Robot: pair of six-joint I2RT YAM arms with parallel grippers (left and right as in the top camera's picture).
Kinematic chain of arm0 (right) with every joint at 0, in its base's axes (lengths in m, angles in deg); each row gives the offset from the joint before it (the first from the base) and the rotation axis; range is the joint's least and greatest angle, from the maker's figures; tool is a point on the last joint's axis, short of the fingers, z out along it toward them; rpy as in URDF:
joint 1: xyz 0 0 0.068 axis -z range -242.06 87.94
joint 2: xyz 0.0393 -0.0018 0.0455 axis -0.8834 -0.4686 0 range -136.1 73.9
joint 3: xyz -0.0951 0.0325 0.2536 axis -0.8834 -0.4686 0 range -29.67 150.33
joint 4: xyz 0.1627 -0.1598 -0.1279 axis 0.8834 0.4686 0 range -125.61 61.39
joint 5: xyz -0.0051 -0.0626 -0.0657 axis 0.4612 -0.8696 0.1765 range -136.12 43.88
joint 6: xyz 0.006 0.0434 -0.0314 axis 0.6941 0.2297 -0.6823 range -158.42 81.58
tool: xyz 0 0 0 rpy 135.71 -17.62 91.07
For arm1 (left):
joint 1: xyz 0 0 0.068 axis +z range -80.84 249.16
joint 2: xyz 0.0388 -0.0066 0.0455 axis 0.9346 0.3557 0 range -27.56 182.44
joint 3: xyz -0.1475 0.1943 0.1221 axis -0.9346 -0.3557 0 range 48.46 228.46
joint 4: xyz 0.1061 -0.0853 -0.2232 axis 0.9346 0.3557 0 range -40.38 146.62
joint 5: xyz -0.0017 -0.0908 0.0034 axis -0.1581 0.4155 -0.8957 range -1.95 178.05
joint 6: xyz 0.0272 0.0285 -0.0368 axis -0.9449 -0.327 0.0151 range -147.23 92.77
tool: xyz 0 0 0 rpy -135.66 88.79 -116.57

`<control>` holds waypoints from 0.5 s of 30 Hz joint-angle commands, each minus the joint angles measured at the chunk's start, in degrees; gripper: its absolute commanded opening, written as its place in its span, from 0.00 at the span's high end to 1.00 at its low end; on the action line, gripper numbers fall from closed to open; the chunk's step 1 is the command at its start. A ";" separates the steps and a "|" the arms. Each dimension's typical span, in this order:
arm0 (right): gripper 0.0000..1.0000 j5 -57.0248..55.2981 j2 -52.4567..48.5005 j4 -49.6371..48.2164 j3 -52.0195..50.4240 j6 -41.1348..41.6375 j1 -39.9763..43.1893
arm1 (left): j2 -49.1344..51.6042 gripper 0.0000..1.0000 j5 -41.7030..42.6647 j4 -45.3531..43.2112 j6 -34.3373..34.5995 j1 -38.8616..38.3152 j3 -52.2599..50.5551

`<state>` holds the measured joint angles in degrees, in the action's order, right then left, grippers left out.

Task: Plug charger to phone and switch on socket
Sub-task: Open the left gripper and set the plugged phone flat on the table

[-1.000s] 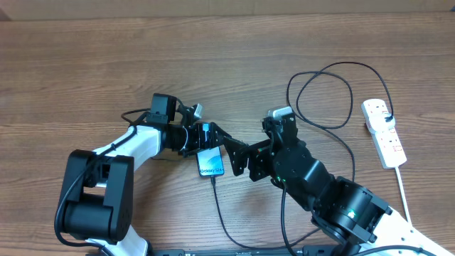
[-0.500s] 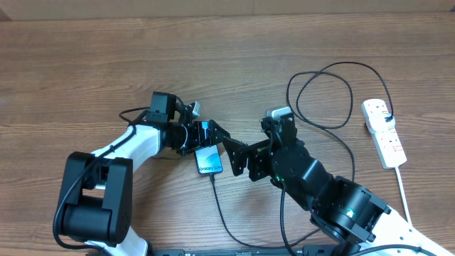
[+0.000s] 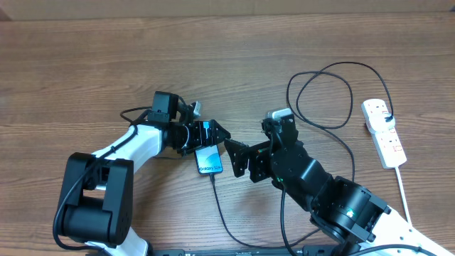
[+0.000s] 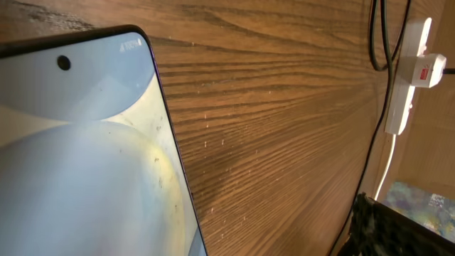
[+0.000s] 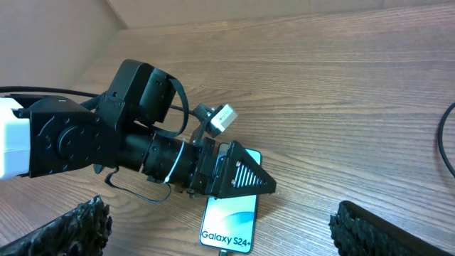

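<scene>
- Right at the robot's side of the table (image 3: 85,57), we see the charger (image 3: 217,205), a thin black cable, come up from the near edge to the phone (image 3: 210,161).
- Its small black tip (image 3: 212,178) sits at the phone's near end, just past the word "Galaxy". It looks pushed in, but it is too small for us to be sure.
- The phone lies flat on the wood between the two arms, with its light blue screen facing up.
- Just beside the phone, on its right, we see the right gripper (image 3: 236,158). Its jaws are spread wide and hold nothing.
- In the right wrist view its two black fingers (image 5: 75,227) sit far apart at the bottom corners, and the phone lies further out between them.
- A little further on, the left gripper (image 3: 210,135) stands over the phone's far end. Its jaws are spread wide too. We cannot tell if they touch the phone.
- In the left wrist view the screen is very close and fills the left side, with a small round camera dot (image 4: 64,62) near the top.
- Further out to the right, the black cable lies in big loose loops on the wood.
- Near the right edge lies the socket (image 3: 384,133), a small white strip, well apart from the phone. The cable reaches its far end, and its thick white cord (image 3: 404,188) runs back toward us.
- We see a red switch (image 4: 424,73) on it, but we cannot tell if it is on or off.
</scene>
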<state>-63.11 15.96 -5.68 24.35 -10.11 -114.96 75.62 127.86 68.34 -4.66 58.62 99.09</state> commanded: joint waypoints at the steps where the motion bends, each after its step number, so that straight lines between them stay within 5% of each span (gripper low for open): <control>1: 0.00 -1.05 0.04 0.02 1.60 0.42 0.09 | 6.23 0.00 -27.58 1.18 -0.74 1.46 -4.48; 15: 0.00 -1.07 0.04 0.02 1.60 0.42 0.09 | 6.23 0.00 -23.21 3.58 -14.62 1.51 2.29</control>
<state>-63.11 15.96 -5.61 24.35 -9.89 -114.96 76.23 115.79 69.89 -14.09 58.75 104.01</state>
